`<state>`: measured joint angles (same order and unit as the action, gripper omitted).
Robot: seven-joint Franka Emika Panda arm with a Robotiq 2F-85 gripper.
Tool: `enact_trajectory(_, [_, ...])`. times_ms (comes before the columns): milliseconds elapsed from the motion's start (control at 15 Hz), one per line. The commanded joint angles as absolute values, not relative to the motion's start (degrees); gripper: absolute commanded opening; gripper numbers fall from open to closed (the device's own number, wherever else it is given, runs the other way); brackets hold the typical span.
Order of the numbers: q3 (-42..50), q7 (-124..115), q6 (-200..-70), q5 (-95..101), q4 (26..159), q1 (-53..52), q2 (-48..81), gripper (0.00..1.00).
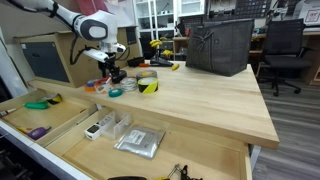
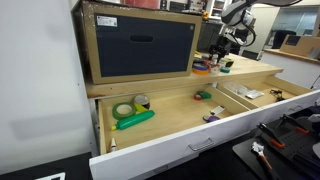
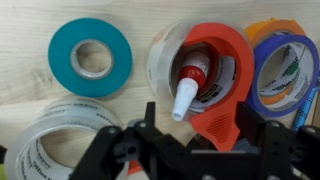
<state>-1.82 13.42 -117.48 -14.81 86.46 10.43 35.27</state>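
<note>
Directly under the gripper (image 3: 190,142) lies a red tape dispenser (image 3: 215,85) on the wooden table (image 1: 200,105). Its handle sits between the two black fingers (image 3: 110,150), which stand wide apart on either side of it and do not appear to touch it, so nothing is held. A small glue tube (image 3: 188,88) with a red body and a white nozzle rests in the core of the dispenser's clear roll, its tip pointing back toward the hand.

Beyond the fingers, on the left of the wrist view, a teal tape roll (image 3: 90,58) lies flat just beside the dispenser. A clear tape roll (image 3: 45,140) lies close by the left-hand finger. On the other side, a blue tape roll (image 3: 285,70) touches the dispenser's edge.

Both exterior views show the hand (image 1: 110,72) (image 2: 222,55) pointing straight down, low over this cluster. A yellow-and-black tape roll (image 1: 148,85) stands near it, and a dark bin (image 1: 218,45) sits well apart on the same table.
</note>
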Motion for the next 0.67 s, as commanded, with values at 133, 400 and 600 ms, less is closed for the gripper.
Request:
enact_trajectory(133, [-2.15, 13.77, -112.04, -16.65, 83.48, 12.25, 36.15, 0.35])
enact_trajectory(400, [-1.82, 13.42, -109.92, -16.51, 82.75, 12.94, 36.13, 0.07])
enact_trajectory(600, [-1.69, 13.38, -108.93, -16.56, 82.27, 13.03, 35.99, 0.02])
